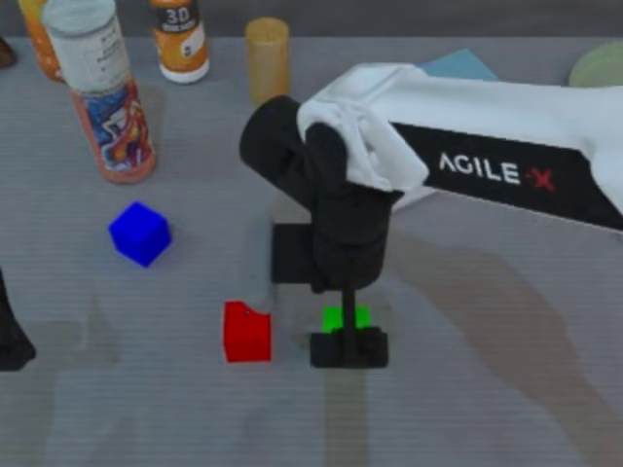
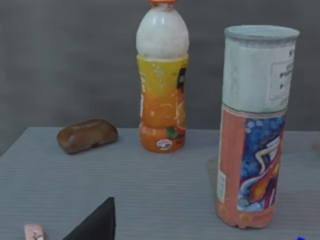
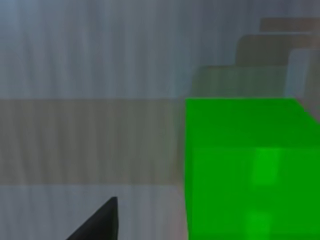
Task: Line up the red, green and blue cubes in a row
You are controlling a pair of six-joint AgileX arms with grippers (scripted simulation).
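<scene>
The table (image 1: pixel 545 389) is seen from above at a slant in the top view, with the back row of containers at the upper edge and the right arm (image 1: pixel 506 146) reaching in from the right. The left wrist view is taken low over the tabletop, looking level toward a tall printed canister (image 2: pixel 255 125) and an orange juice bottle (image 2: pixel 162 80); both are also seen at the top view's upper left. The right wrist view is taken very close to the surface, and about a quarter of it is filled by the green cube (image 3: pixel 250 170), which the top view shows near the table's middle.
</scene>
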